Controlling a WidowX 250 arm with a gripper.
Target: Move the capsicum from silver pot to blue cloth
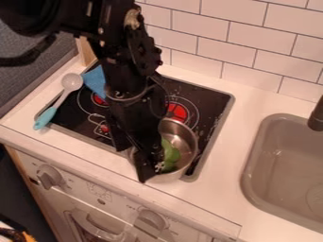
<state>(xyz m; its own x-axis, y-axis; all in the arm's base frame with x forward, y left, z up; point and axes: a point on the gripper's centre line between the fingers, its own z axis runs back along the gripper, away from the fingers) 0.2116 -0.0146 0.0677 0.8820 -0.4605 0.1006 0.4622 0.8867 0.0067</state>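
Observation:
The black gripper (146, 165) hangs down over the silver pot (189, 140), its tip at the pot's left side. Inside the pot is the green capsicum (170, 155), just right of the gripper and partly hidden behind it. I cannot tell whether the two touch. The pot stands at the front right of the black stove top. Toward the stove's back left corner lies the blue cloth (95, 80), partly covered by the arm.
A spoon with a grey bowl and turquoise handle (45, 116) lies along the stove's left edge. The grey sink (284, 165) is on the right, with a dark faucet (317, 116) above it. A white tiled wall (246, 38) stands behind the counter.

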